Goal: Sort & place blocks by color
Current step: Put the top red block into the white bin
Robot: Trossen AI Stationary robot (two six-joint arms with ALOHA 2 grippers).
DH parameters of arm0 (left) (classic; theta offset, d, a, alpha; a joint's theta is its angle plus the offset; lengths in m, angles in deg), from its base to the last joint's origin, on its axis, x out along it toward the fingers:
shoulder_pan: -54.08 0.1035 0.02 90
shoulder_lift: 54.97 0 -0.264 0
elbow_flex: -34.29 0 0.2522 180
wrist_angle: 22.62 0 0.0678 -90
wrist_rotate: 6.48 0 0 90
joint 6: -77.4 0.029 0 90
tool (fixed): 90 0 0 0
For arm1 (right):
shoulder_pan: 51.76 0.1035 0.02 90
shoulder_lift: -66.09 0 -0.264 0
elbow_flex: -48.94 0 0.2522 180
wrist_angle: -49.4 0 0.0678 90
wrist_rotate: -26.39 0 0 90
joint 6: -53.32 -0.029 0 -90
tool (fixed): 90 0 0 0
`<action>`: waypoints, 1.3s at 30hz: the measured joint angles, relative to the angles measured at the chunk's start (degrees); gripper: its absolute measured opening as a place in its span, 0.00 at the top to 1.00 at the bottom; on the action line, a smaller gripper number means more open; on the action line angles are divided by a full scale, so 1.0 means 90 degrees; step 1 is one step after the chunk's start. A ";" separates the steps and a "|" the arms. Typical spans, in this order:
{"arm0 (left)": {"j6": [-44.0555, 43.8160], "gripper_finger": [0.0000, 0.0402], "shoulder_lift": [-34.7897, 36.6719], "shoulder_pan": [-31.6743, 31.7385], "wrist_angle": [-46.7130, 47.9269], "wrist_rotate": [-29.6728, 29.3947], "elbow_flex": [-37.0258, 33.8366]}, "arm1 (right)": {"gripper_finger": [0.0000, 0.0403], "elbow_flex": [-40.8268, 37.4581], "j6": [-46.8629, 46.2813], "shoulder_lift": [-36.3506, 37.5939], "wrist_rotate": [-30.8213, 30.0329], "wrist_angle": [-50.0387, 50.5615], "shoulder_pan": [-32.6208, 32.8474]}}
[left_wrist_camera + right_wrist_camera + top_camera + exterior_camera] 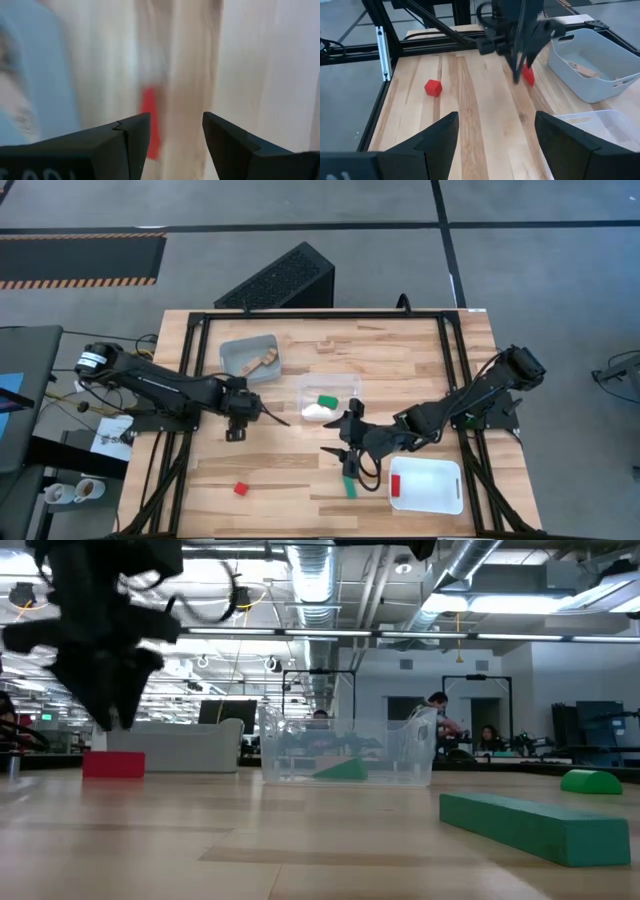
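My left gripper (237, 428) hangs open, fingers pointing down, just above a red block (528, 76) that lies on the table near the grey tray (250, 357). In the left wrist view the red block (150, 125) shows below the open fingers. The low view shows a gap between the left gripper (112, 718) and the block (113, 764). My right gripper (345, 452) is open over bare table at mid-table, holding nothing. A green bar (350, 485) lies just on its near side. A red cube (240, 489) sits toward the near-left.
The grey tray holds wooden blocks (262, 361). A clear container (328, 395) at the centre holds a green block (326, 401). The white tray (428, 485) at the near right holds a red block (396, 486). A wooden block (325, 346) lies toward the far edge. A green rounded block (592, 781) shows in the low view.
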 joint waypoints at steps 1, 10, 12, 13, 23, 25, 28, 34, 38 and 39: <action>-0.0022 0.58 0.0058 0.0000 0.0007 -0.0117 0.0078 | 0.29 0.0000 0.0000 0.0000 0.0000 0.0007 0.0001; -0.0023 0.55 -0.0451 0.0874 0.0332 0.0075 0.0124 | 0.29 0.0000 -0.0022 0.0000 0.0002 -0.0028 -0.0001; 0.0069 0.55 -0.0758 0.1132 0.0280 0.0103 0.0124 | 0.29 0.0000 -0.0022 0.0000 0.0000 -0.0038 0.0001; 0.0151 0.54 -0.0927 0.1234 0.0252 0.0149 0.0124 | 0.29 0.0000 -0.0022 0.0000 0.0002 -0.0038 -0.0001; 0.0859 0.61 -0.2266 0.1612 0.0215 0.0343 0.0247 | 0.29 0.0000 -0.0024 0.0000 -0.0001 0.0046 0.0035; 0.0880 0.69 -0.2286 0.1527 0.0249 0.0368 0.0323 | 0.29 0.0000 -0.0027 0.0000 -0.0002 0.0067 0.0035; 0.0889 0.87 -0.2116 0.1370 0.0276 0.0388 0.0503 | 0.29 0.0000 -0.0029 0.0000 -0.0005 0.0079 0.0006; 0.0870 0.91 -0.1147 0.1100 0.0362 0.0242 0.0871 | 0.29 0.0000 -0.0077 0.0000 -0.0015 0.0110 0.0006; 0.0687 0.91 -0.0055 0.0703 0.0008 -0.0278 0.0880 | 0.29 0.0000 -0.0277 0.0000 -0.0045 0.0140 -0.0008; 0.0672 0.91 0.0208 0.0580 -0.0291 -0.0303 0.0820 | 0.29 0.0000 -0.0315 0.0000 -0.0138 0.0153 -0.0032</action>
